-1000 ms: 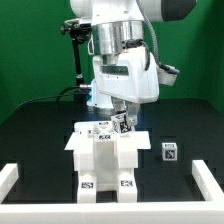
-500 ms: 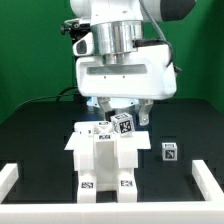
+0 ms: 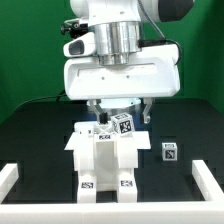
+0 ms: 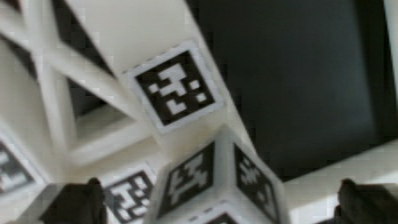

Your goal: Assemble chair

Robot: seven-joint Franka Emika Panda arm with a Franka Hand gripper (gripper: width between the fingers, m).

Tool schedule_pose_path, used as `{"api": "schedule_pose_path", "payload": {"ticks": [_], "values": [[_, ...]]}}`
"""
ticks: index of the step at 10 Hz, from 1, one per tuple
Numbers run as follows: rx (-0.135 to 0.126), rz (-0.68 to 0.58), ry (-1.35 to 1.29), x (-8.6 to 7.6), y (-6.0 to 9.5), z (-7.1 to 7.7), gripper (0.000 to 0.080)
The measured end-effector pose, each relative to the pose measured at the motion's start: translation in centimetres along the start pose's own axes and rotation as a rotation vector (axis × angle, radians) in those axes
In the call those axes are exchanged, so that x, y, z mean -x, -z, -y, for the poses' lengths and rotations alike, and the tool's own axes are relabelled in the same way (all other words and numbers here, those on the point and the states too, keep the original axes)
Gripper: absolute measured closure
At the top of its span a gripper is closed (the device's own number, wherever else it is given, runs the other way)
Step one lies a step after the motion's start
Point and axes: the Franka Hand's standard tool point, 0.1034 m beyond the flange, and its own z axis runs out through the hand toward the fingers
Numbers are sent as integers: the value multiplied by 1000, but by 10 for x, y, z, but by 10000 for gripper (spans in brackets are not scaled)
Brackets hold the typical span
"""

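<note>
The chair (image 3: pixel 103 150) stands in the middle of the desk (image 3: pixel 40 130), toward its near edge. My fingers (image 4: pixel 71 205) are spread wide around its top tagged block (image 3: pixel 123 125). I judge it light, stiff and rather smooth, so I would grip the block's flat sides.

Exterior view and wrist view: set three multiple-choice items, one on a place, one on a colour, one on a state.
1. The small tagged block lies:
A. behind the chair
B. on the exterior view's right of the chair
C. on the exterior view's left of it

2. The table top is:
A. green
B. white
C. black

3. The gripper is:
A. open
B. shut
C. out of view

Key:
B, it sits apart on that side.
C, the surface around the parts is black.
A, the wrist view shows both fingertips far apart.
</note>
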Motion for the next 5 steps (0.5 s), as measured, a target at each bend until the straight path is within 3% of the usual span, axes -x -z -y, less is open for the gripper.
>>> {"api": "schedule_pose_path", "payload": {"ticks": [1,2,3,5], "values": [[2,0,45,0,0,3,151],[2,0,22,0,0,1,273],[3,0,12,0,0,1,273],[2,-1,-2,0,0,1,517]]}}
